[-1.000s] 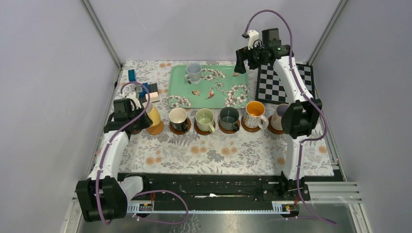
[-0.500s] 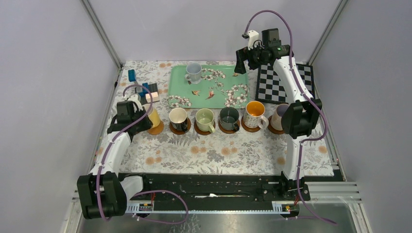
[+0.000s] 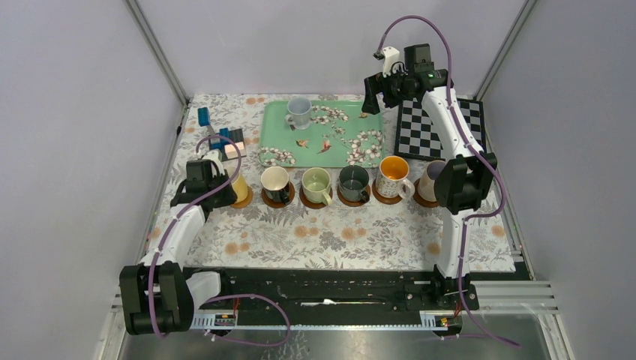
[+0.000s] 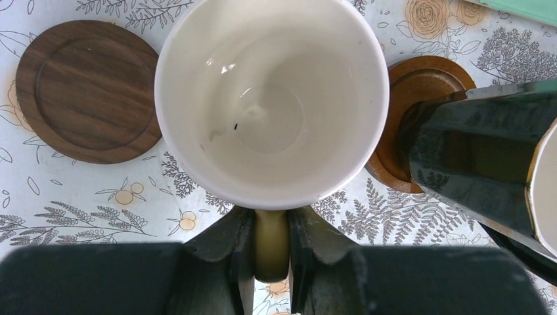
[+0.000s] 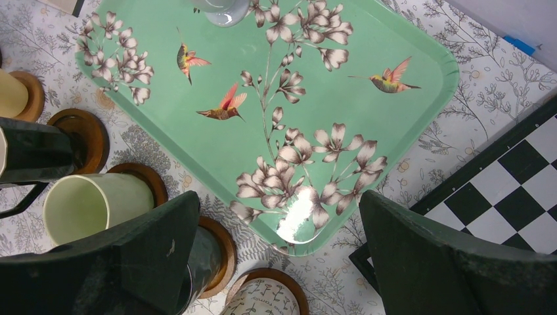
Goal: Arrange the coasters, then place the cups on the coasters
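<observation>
My left gripper (image 4: 271, 244) is shut on the handle of the yellow cup (image 4: 271, 98), white inside, at the row's left end (image 3: 239, 184). The cup stands on an orange-brown coaster, to the right of an empty dark coaster (image 4: 89, 92). To the right, the black (image 3: 276, 182), pale green (image 3: 316, 184), dark green (image 3: 353, 180), floral (image 3: 393, 174) and pinkish (image 3: 431, 180) cups stand on coasters. A pale blue cup (image 3: 300, 111) stands on the tray. My right gripper (image 5: 279, 197) is open and empty, high over the tray's right end.
The green floral tray (image 3: 330, 142) lies at the back centre and the checkerboard (image 3: 431, 131) at the back right. Blue blocks (image 3: 204, 116) and coloured blocks (image 3: 232, 139) sit at the back left. The black cup (image 4: 486, 157) stands close to the right of the held cup.
My left gripper has come down a little with the yellow cup. The right arm has not moved.
</observation>
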